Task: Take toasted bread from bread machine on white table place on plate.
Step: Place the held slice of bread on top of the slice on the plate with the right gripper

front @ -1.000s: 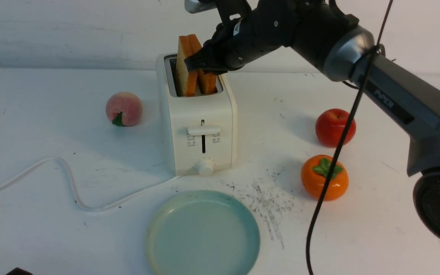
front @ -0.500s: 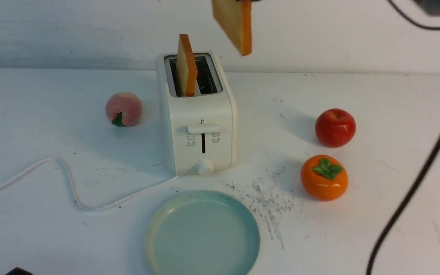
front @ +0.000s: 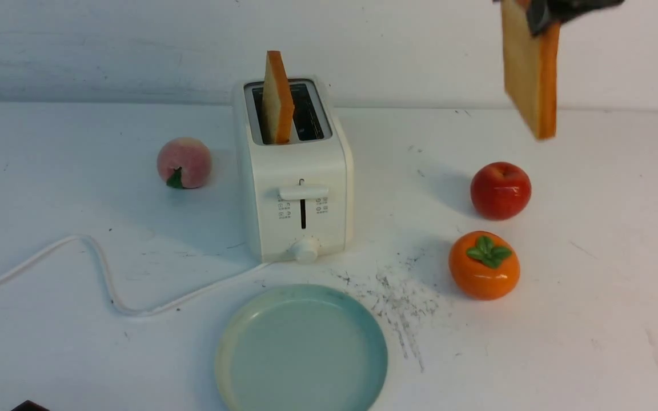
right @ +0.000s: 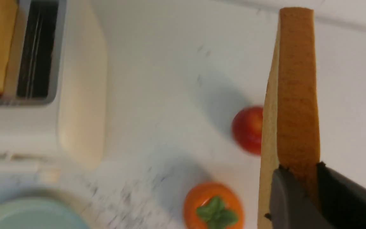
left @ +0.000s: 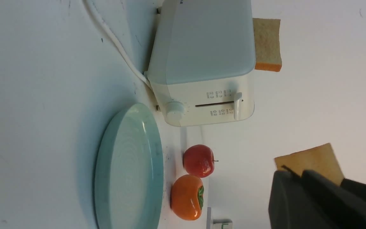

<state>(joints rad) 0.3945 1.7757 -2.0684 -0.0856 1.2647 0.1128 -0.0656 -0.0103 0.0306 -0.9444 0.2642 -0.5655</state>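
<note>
The white table (front: 592, 319) (scuffed) bears bread machine (front: 297, 194), plate (front: 300, 354), cord (front: 135, 313), peach (front: 184, 162), apple (front: 500, 190), persimmon (front: 484, 265).

Backed by a plain white wall (front: 106, 45), faintly streaked grey. Met along a straight seam by the broad white counter (front: 592, 319). Lit evenly, with soft shadows.
</note>
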